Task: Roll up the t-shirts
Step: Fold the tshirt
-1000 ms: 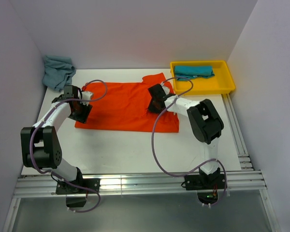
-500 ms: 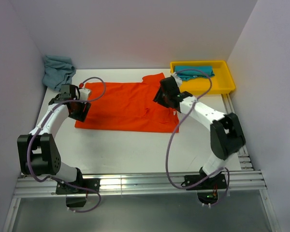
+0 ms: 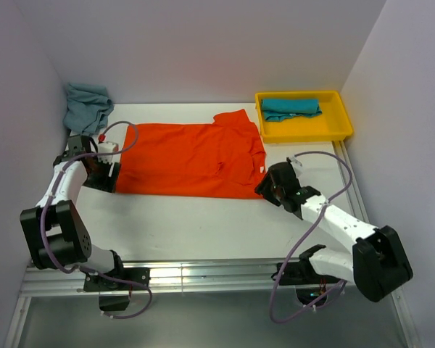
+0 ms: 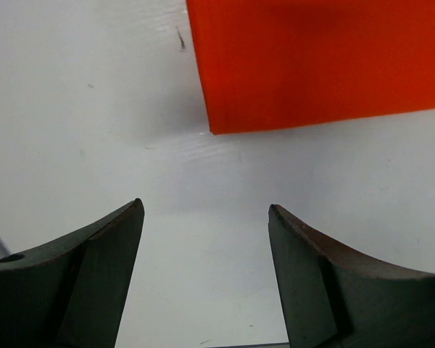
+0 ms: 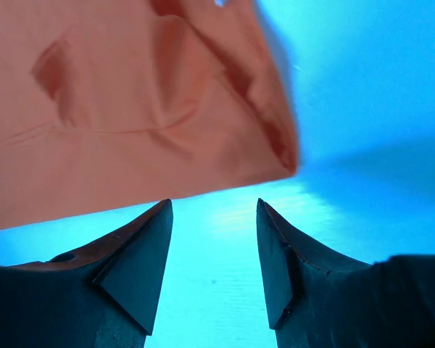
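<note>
An orange-red t-shirt (image 3: 188, 158) lies folded into a flat strip across the table's middle, collar end to the right. My left gripper (image 3: 106, 176) is just off the shirt's near left corner, and its wrist view shows it open (image 4: 204, 206) over bare table, with the shirt's corner (image 4: 312, 65) ahead. My right gripper (image 3: 265, 188) hovers by the near right corner, open (image 5: 214, 203), touching nothing, the shirt's (image 5: 130, 109) edge just beyond its tips. A teal t-shirt (image 3: 291, 107) lies rolled in the yellow tray. A grey-blue t-shirt (image 3: 87, 106) is bunched at the back left.
The yellow tray (image 3: 326, 129) stands at the back right, close to the orange shirt's collar end. White walls enclose the table on the left, back and right. An aluminium rail (image 3: 203, 275) runs along the near edge by the arm bases.
Both grippers opened and came off the orange shirt. The left one slid left past the shirt's edge. The right one drew back from the collar area to the near right corner.
</note>
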Robot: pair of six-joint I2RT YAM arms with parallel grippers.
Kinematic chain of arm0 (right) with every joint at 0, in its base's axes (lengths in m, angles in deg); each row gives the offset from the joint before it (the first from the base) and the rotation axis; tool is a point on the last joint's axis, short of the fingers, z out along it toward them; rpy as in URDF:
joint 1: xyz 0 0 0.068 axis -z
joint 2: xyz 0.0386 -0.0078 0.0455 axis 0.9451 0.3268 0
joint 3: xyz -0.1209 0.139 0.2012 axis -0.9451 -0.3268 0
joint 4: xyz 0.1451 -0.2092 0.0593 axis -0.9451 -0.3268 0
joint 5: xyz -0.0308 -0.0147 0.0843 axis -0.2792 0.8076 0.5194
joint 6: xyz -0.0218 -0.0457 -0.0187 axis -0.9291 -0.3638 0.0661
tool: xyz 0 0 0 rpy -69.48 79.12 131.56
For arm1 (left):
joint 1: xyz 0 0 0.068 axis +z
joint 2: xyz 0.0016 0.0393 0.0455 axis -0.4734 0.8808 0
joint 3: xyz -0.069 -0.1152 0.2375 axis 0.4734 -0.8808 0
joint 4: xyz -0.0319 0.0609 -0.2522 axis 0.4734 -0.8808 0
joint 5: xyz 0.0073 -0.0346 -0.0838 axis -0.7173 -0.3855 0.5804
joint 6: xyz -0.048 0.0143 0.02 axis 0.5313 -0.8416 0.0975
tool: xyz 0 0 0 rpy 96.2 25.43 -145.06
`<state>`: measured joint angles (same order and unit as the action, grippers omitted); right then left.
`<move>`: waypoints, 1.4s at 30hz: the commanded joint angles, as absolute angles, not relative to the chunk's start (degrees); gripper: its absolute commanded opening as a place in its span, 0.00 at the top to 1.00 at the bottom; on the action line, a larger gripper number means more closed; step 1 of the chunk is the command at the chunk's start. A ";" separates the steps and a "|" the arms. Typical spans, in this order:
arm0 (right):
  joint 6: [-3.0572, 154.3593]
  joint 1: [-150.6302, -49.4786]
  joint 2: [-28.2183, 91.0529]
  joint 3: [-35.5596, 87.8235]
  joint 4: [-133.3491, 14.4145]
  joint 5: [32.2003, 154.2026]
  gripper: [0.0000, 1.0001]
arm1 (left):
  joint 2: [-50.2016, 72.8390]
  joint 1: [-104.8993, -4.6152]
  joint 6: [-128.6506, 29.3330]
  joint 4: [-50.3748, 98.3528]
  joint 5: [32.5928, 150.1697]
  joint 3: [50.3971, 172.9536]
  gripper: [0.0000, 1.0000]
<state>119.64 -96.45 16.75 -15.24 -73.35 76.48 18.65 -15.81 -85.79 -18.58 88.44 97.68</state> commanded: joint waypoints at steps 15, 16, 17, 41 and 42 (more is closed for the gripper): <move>121.83 -90.18 15.72 -26.56 -59.05 83.36 0.35 | 28.63 -7.78 -84.71 -19.61 104.83 100.76 0.25; 121.66 -90.09 16.42 -26.48 -59.05 83.62 0.35 | 29.77 -7.61 -83.66 -18.82 104.83 100.85 0.25; 121.75 -89.83 16.78 -26.39 -59.05 83.63 0.35 | 30.30 -7.60 -83.13 -18.55 105.00 101.20 0.25; 119.46 -88.15 24.60 -24.37 -52.02 85.30 0.37 | 41.56 -7.51 -75.83 -14.85 102.63 107.71 0.41; 119.37 -88.24 25.04 -24.37 -51.76 85.30 0.37 | 41.82 -7.52 -75.92 -15.03 102.81 107.80 0.45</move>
<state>120.58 -88.71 23.66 -25.80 -52.44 85.72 40.16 -7.81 -76.37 -14.69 101.73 106.46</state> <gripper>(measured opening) 0.629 0.579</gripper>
